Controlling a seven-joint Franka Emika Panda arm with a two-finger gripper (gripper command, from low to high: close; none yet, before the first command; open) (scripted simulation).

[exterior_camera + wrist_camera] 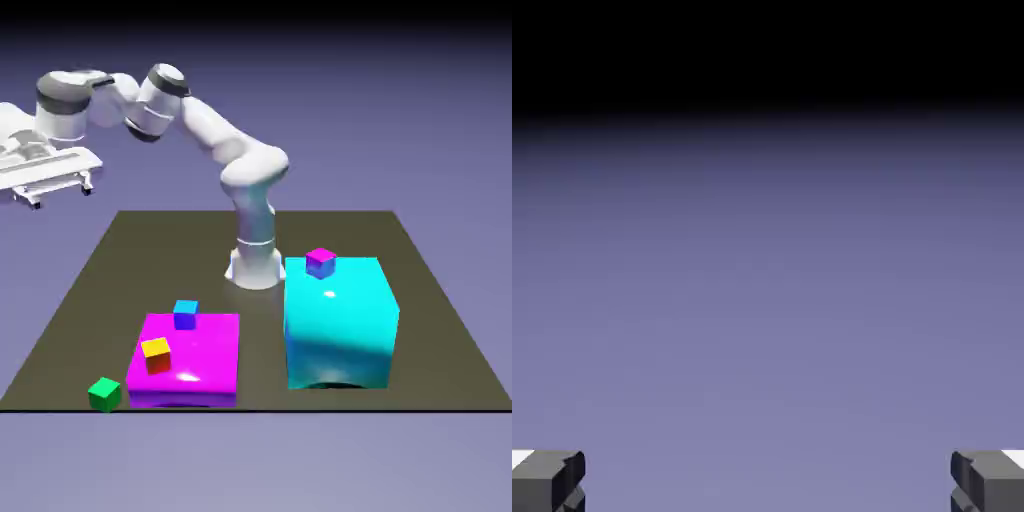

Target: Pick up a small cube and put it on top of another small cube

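Note:
Four small cubes show in the exterior view. A green cube [104, 393] lies on the dark table [90, 300] at the front left. A yellow-and-red cube [156, 354] and a blue cube [185, 314] rest on a flat magenta block [205, 365]. A magenta-and-blue cube [320, 262] sits on top of a tall cyan block [340, 320]. My gripper [60, 188] hangs high beyond the table's far left corner, far from every cube. In the hand view the gripper [768, 485] is open, its fingertips [547, 482] wide apart with only the backdrop between them.
The arm's base [256, 265] stands at the table's far middle, just behind the cyan block. The magenta block lies low at the exterior view's front left; the cyan block rises much higher at the right.

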